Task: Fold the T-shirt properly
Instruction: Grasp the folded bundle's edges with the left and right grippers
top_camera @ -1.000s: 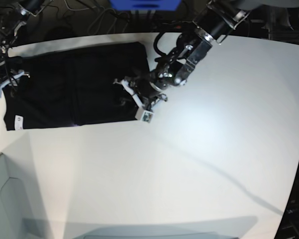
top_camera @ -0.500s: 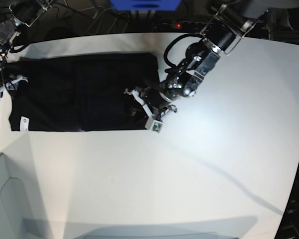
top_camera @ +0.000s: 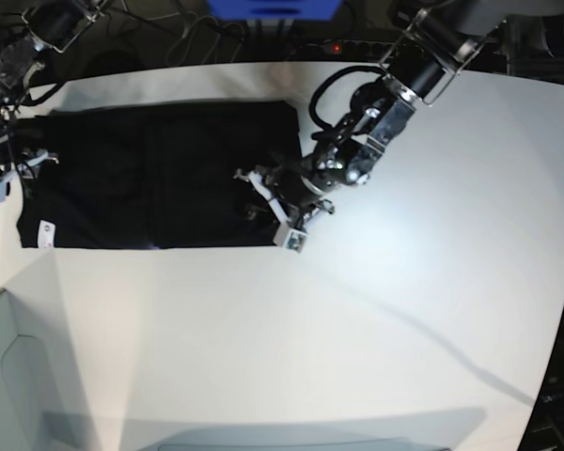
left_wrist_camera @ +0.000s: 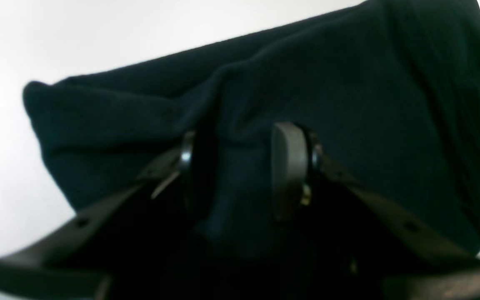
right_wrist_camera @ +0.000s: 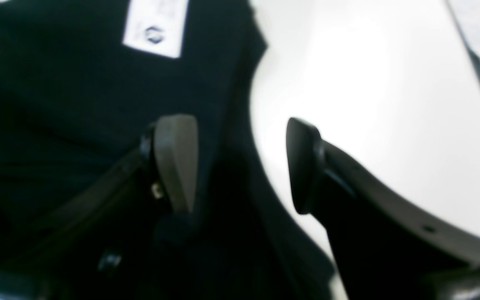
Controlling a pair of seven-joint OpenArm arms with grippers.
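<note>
The black T-shirt (top_camera: 150, 169) lies flat on the white table (top_camera: 376, 329), folded into a wide rectangle, with a small white tag (top_camera: 39, 232) at its near left corner. My left gripper (top_camera: 268, 202) sits at the shirt's right edge. In the left wrist view this gripper (left_wrist_camera: 242, 166) is shut on a raised fold of the T-shirt (left_wrist_camera: 348, 104). My right gripper (top_camera: 2, 178) is at the shirt's left edge. In the right wrist view it (right_wrist_camera: 240, 166) stands open, one finger over the cloth (right_wrist_camera: 56, 104) and the other over bare table, with the tag (right_wrist_camera: 154, 27) just ahead.
A blue object (top_camera: 273, 7) and cables lie beyond the table's far edge. A pale grey surface (top_camera: 9, 376) sits at the near left corner. White tabletop stretches to the right of and in front of the shirt.
The left gripper has drawn the shirt's right edge rightward, stretching the cloth flatter. The right gripper has shifted slightly at the left edge. Little has moved in the last half second.
</note>
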